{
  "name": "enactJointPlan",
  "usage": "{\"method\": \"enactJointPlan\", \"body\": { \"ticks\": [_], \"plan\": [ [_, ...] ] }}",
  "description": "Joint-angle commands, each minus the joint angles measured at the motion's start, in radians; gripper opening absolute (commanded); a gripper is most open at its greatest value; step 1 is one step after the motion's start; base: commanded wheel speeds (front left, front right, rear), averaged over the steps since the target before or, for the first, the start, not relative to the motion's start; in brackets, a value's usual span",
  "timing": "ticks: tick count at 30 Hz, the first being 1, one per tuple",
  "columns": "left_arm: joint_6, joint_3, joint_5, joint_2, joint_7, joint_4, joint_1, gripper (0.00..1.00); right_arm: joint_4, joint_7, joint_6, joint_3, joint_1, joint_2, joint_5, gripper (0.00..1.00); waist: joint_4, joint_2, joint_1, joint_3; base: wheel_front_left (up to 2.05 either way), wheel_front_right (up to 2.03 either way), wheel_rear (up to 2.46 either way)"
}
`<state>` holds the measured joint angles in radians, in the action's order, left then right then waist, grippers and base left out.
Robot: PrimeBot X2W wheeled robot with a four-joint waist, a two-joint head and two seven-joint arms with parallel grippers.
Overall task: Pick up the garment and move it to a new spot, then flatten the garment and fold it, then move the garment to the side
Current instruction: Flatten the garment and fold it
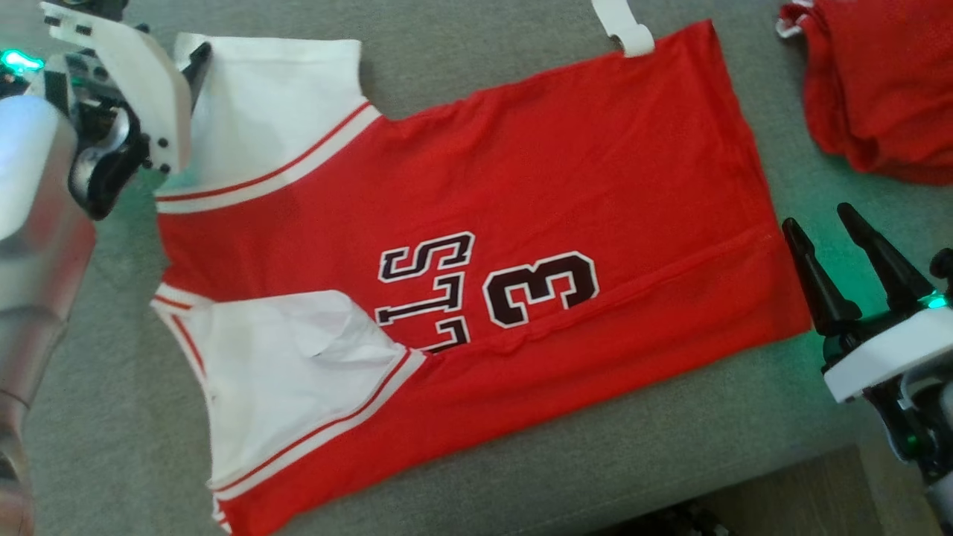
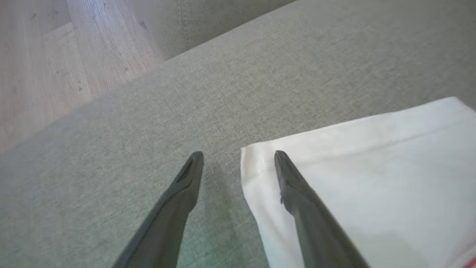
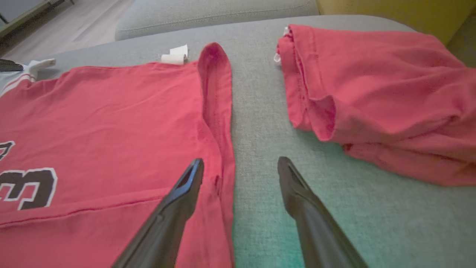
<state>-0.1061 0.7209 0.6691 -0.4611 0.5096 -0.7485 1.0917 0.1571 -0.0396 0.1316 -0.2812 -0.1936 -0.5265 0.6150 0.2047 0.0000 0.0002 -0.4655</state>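
The garment [image 1: 521, 186] is a red jersey with white sleeves, black letters and a "3", spread flat on a grey cushion [image 1: 670, 424]. Its near sleeve [image 1: 283, 372] lies folded over part of the lettering. My left gripper [image 2: 238, 156] hovers open at the corner of the far white sleeve [image 2: 372, 167], one finger over the cloth and the other over bare cushion. Beside the hem [image 3: 219, 111], my right gripper [image 1: 817, 217] [image 3: 240, 160] is open too, straddling the edge with its left finger above red fabric. Nothing is held.
A second, crumpled red cloth [image 1: 871, 97] [image 3: 372, 96] lies on the cushion beyond the hem, a hand's width away. A white tag [image 1: 625, 30] pokes out at the jersey's far edge. Wooden floor [image 2: 37, 56] shows past the cushion's edge, also at the lower right [image 1: 804, 491].
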Motion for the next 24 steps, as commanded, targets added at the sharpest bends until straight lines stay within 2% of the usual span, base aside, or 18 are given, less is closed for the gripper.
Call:
{"method": "enactJointPlan", "body": {
  "ticks": [1,5,6,7,8,9,10,19,24],
  "plan": [
    [-0.005,-0.022,0.006,-0.047,0.002,-0.003,0.054,1.0,-0.009,-0.021,-0.001,-0.012,0.003,-0.021,0.008,1.0,0.024,0.0,-0.0002,-0.016,0.0,0.0,0.0],
    [-0.012,-0.007,0.007,-0.054,0.008,-0.048,0.053,1.0,0.011,-0.036,-0.001,-0.023,-0.004,-0.016,0.013,1.0,0.036,0.0,-0.0002,-0.015,0.0,0.0,0.0],
    [-0.013,-0.005,0.009,-0.055,0.006,-0.056,0.053,0.88,0.015,-0.039,-0.001,-0.026,-0.006,-0.016,0.014,1.0,0.038,0.0,-0.0002,-0.015,0.0,0.0,0.0],
    [-0.014,-0.005,0.014,-0.054,0.006,-0.063,0.052,0.68,0.019,-0.042,-0.001,-0.029,-0.008,-0.016,0.016,1.0,0.039,0.0,-0.0002,-0.014,0.0,0.0,0.0],
    [-0.015,-0.005,0.019,-0.053,0.007,-0.069,0.052,0.43,0.023,-0.045,-0.001,-0.032,-0.01,-0.016,0.017,1.0,0.041,0.0,-0.0002,-0.014,0.0,0.0,0.0],
    [-0.016,-0.004,0.022,-0.053,0.007,-0.074,0.053,0.27,0.027,-0.047,-0.001,-0.034,-0.012,-0.017,0.019,1.0,0.041,0.0,-0.0002,-0.015,0.0,0.0,0.0],
    [-0.016,-0.003,0.026,-0.052,0.009,-0.079,0.053,0.0,0.031,-0.049,-0.001,-0.035,-0.014,-0.018,0.021,1.0,0.041,0.0,-0.0002,-0.014,0.0,0.0,0.0],
    [-0.02,0.01,0.028,-0.041,-0.039,-0.093,0.075,0.0,0.04,-0.038,-0.001,-0.048,-0.058,-0.034,0.026,1.0,0.018,0.0,-0.0002,0.009,0.0,0.0,0.0],
    [-0.023,0.032,0.027,-0.021,-0.072,-0.082,0.087,0.0,0.045,0.067,-0.001,-0.084,-0.165,-0.023,0.087,1.0,-0.009,0.0,-0.0002,0.032,0.0,0.0,0.0]
  ]
}}
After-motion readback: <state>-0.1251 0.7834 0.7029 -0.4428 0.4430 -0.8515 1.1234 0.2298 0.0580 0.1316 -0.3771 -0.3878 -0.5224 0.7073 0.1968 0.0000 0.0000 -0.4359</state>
